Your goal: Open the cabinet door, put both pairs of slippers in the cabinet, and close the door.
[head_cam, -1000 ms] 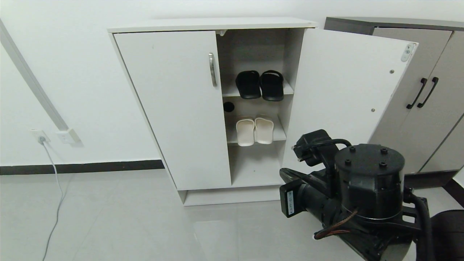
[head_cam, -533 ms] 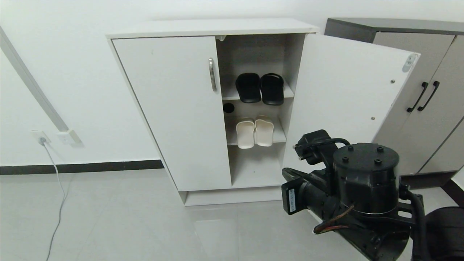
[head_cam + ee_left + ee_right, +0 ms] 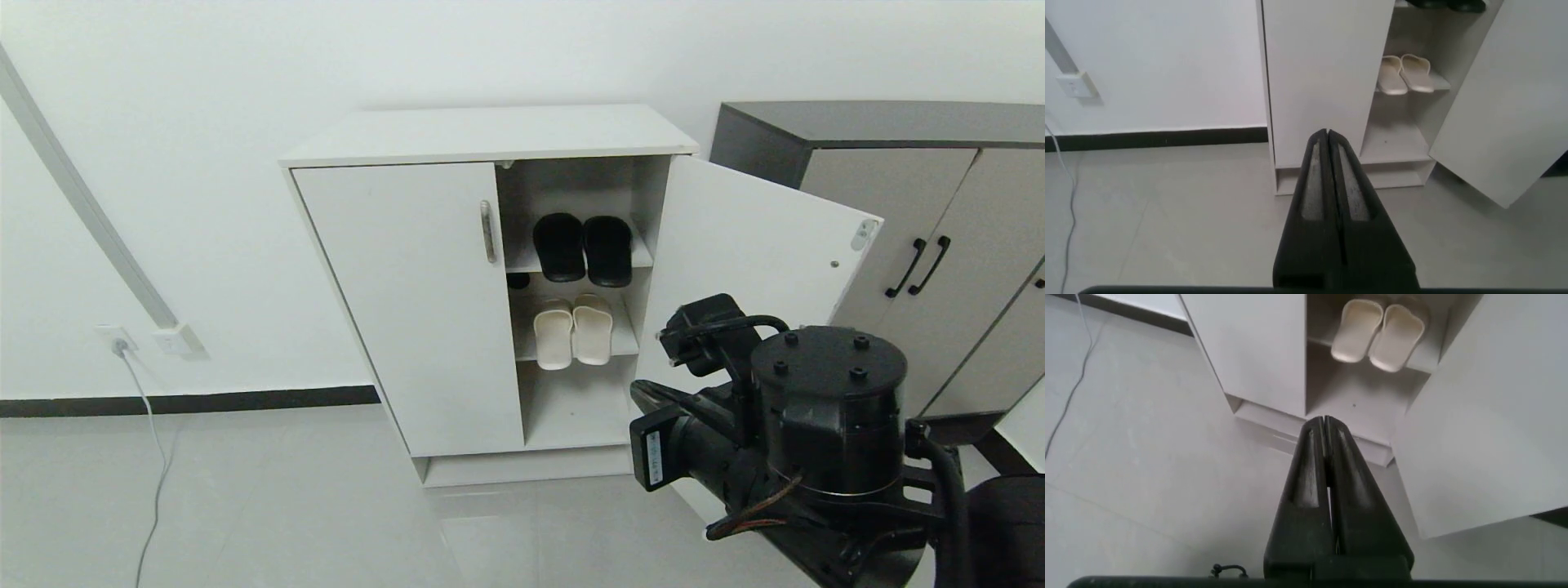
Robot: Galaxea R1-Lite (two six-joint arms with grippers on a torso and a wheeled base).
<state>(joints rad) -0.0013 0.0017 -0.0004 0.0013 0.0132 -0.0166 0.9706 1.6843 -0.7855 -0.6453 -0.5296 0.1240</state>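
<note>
Head view: at frame centre, the white cabinet [image 3: 490,135] has its right-hand door [image 3: 751,269] swung open. The black slippers [image 3: 582,249] sit on the upper shelf [image 3: 643,261] and the cream slippers [image 3: 573,333] on the middle shelf [image 3: 625,346], so only closing seems left.

Left wrist view: the left gripper [image 3: 1328,137] is empty, fingers pressed together, facing the cabinet.

Right wrist view: the right gripper [image 3: 1324,423] is also empty, fingers together, near the open door.
</note>
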